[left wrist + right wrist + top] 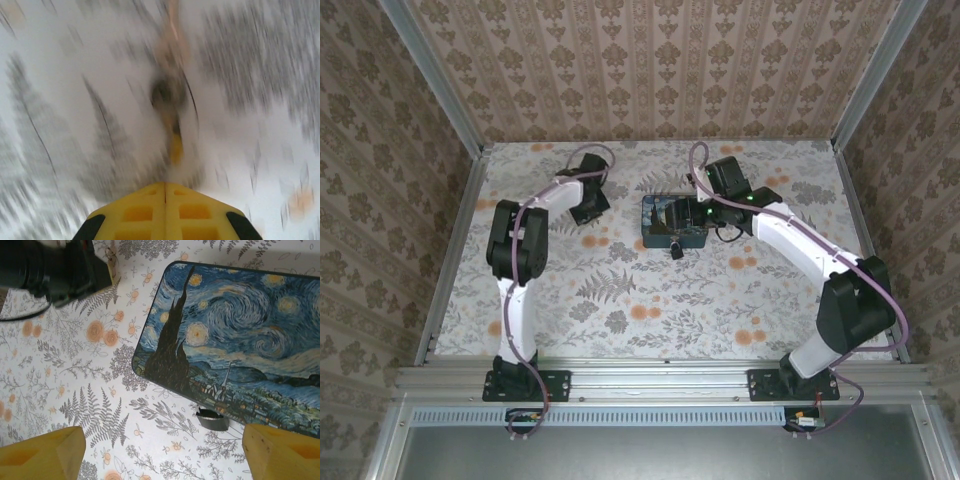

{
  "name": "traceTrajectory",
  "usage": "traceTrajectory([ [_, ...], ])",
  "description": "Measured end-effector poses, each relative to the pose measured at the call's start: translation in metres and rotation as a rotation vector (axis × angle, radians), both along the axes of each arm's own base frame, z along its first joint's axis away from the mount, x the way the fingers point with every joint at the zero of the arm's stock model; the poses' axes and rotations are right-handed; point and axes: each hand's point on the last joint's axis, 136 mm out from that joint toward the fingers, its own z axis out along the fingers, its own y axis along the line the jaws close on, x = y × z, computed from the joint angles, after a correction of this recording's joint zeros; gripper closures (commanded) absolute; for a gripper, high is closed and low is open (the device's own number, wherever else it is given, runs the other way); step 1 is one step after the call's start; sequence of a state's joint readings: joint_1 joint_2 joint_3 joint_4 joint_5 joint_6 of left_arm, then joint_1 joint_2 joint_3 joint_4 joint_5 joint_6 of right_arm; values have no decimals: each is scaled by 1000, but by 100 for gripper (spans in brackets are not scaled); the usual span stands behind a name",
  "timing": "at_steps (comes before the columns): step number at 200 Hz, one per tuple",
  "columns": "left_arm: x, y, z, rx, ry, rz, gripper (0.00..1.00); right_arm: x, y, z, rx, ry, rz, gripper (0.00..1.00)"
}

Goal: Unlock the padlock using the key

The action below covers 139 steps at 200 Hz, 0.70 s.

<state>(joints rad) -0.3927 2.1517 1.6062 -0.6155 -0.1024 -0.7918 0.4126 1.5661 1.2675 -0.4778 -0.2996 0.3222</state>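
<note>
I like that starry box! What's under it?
The starry box lies flat on the flowery tablecloth. A small dark piece pokes out at its edge. Anything beneath the box itself is hidden.

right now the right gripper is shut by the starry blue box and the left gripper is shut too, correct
No: the right gripper is open, its yellow fingers far apart by the starry blue box in the right wrist view. The left gripper is shut, as you said.

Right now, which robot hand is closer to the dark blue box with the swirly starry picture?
Right. The right gripper hangs open at the edge of the dark blue starry box. The left gripper is shut, off to its left, flowery tablecloth between them.
</note>
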Motion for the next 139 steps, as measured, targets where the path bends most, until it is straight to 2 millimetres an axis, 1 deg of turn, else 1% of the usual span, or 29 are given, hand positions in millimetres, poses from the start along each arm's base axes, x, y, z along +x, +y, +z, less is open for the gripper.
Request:
traceTrajectory([
  [22,-53,-30,6,-45,49,-129,100,-7,-3,4,13,-6,-10,17],
  [41,-96,-48,20,-104,69,-226,100,-13,-5,4,20,0,-15,17],
  [55,-118,-50,33,-144,70,-266,100,-18,-6,-2,20,13,-16,17],
  [66,-130,-48,44,-171,60,-283,100,-20,-7,-6,19,23,-19,17],
  [76,-136,-43,53,-181,49,-291,99,-21,-8,-10,20,31,-24,18],
  [83,-137,-40,60,-182,39,-294,88,-22,-8,-13,20,37,-27,17],
  [89,-135,-38,65,-185,23,-294,73,-23,-8,-15,21,42,-30,17],
  [93,-133,-35,69,-184,12,-297,64,-24,-9,-16,20,44,-30,17],
  [97,-131,-34,71,-187,5,-290,57,-24,-9,-17,20,46,-31,17],
  [102,-125,-30,74,-188,-7,-278,52,-24,-9,-18,20,48,-32,17],
  [108,-116,-25,77,-191,-18,-255,49,-24,-9,-18,22,45,-33,17],
  [117,-99,-17,82,-196,-38,-208,47,-23,-8,-17,27,41,-34,17],
  [125,-77,-10,87,-198,-62,-160,47,-22,-7,-15,34,34,-32,17],
  [139,-34,-2,94,-193,-114,-73,48,-22,-6,-14,40,31,-27,17],
])
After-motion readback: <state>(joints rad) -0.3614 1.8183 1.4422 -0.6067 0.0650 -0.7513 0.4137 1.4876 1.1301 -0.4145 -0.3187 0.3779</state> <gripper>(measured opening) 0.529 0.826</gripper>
